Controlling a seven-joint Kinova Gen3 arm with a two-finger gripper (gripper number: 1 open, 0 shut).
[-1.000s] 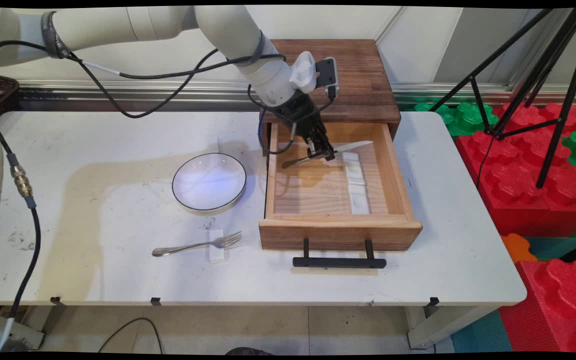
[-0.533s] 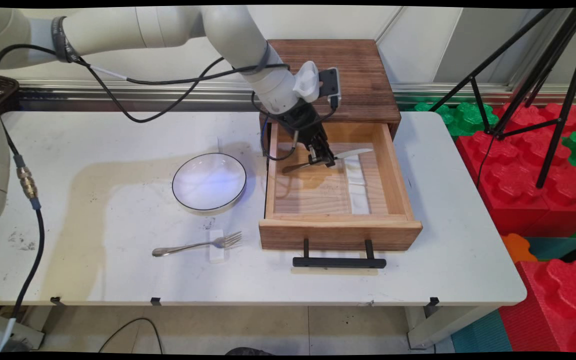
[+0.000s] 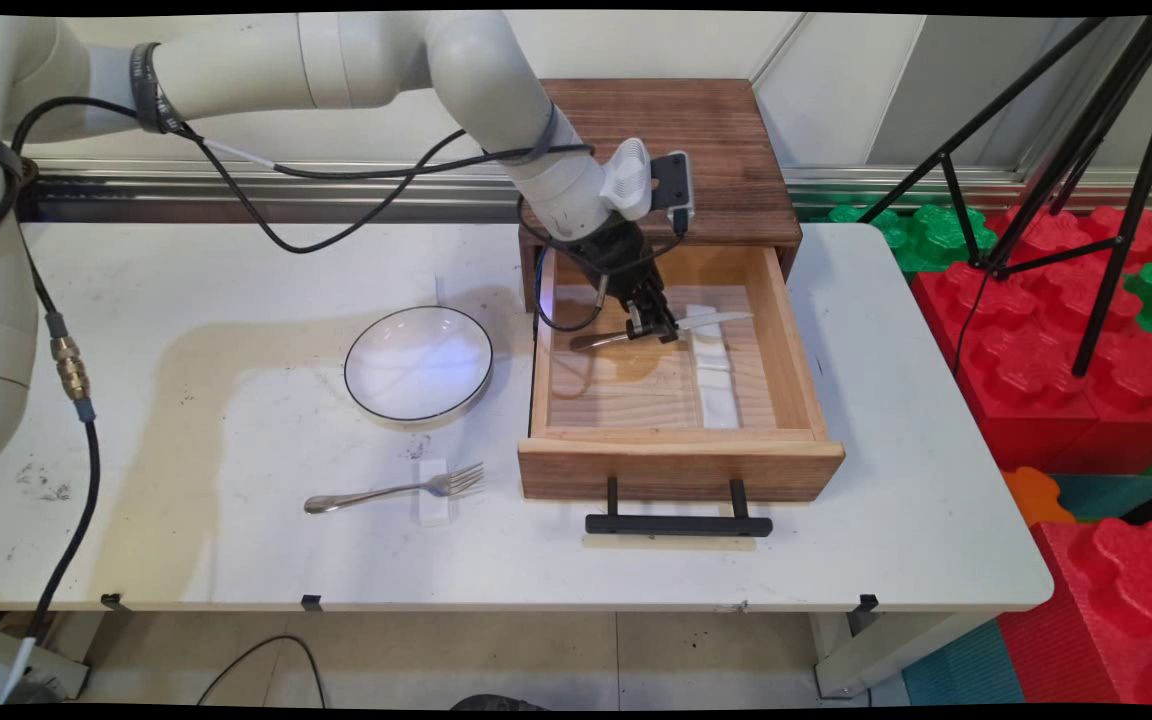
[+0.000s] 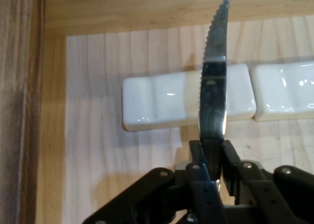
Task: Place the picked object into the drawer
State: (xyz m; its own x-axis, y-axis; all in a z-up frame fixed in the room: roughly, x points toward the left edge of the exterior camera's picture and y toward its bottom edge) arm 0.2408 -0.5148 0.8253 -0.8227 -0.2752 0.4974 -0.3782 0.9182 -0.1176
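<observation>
- White bench (image 3: pixel 236 560) stood before a pale wall, with red and green foam blocks (image 3: pixel 1086 330) and a black tripod (image 3: pixel 1086 150) at its right.
- On its far right part stood a dark wooden cabinet (image 3: pixel 696 150) with its light wooden drawer (image 3: pixel 681 465) pulled out toward the near side; white ceramic rests (image 3: pixel 714 365) lay in a row on the drawer floor.
- The gripper (image 3: pixel 658 328) hung inside the drawer's far part, its fingers (image 4: pixel 206 184) pinching a serrated knife (image 3: pixel 676 326) at mid-length, blade pointing right over the farthest rest.
- Left of the drawer sat a white plate (image 3: pixel 418 363); nearer, a fork (image 3: pixel 396 491) lay across a small white rest (image 3: pixel 433 492).
- Compared with a second before, the gripper and knife had moved lower and slightly right, and the knife lay flatter.
- The gripper hid the knife's middle, and whether the blade touched the rest could not be told.
</observation>
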